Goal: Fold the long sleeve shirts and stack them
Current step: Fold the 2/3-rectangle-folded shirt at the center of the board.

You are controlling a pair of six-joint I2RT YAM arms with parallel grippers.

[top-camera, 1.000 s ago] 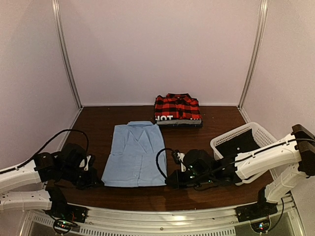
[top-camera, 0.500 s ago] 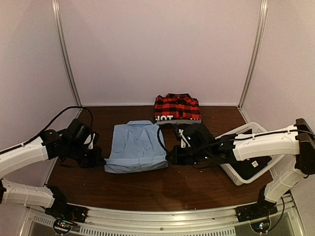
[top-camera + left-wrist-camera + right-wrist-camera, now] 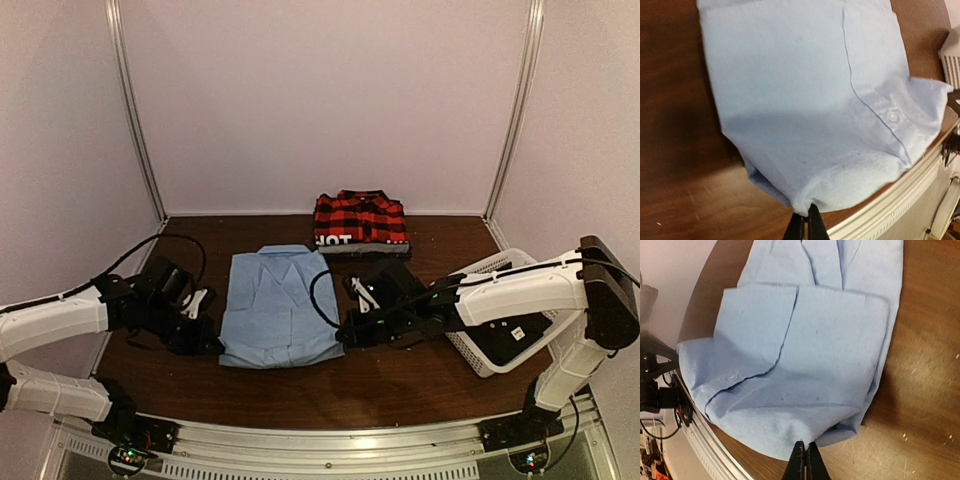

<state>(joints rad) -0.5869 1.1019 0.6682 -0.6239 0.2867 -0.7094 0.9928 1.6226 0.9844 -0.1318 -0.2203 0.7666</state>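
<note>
The light blue long sleeve shirt (image 3: 280, 308) lies in the middle of the table, its lower part folded over toward the collar. My left gripper (image 3: 212, 340) is shut on its near left corner, and in the left wrist view that gripper (image 3: 807, 214) pinches the cloth (image 3: 805, 95). My right gripper (image 3: 346, 335) is shut on the near right corner. The right wrist view shows that gripper (image 3: 806, 447) holding the doubled hem (image 3: 805, 355). The red-and-black plaid shirt (image 3: 360, 216) sits folded at the back.
A white mesh basket (image 3: 497, 268) holding something dark stands at the right, partly under my right arm. The plaid shirt rests on a dark folded garment with white letters (image 3: 345, 243). The metal rail (image 3: 330, 440) runs along the table's near edge.
Both grippers lifted the blue shirt's bottom hem from near the front edge and carried it toward the collar, folding the shirt shorter. The basket stayed in place as the right arm moved.
</note>
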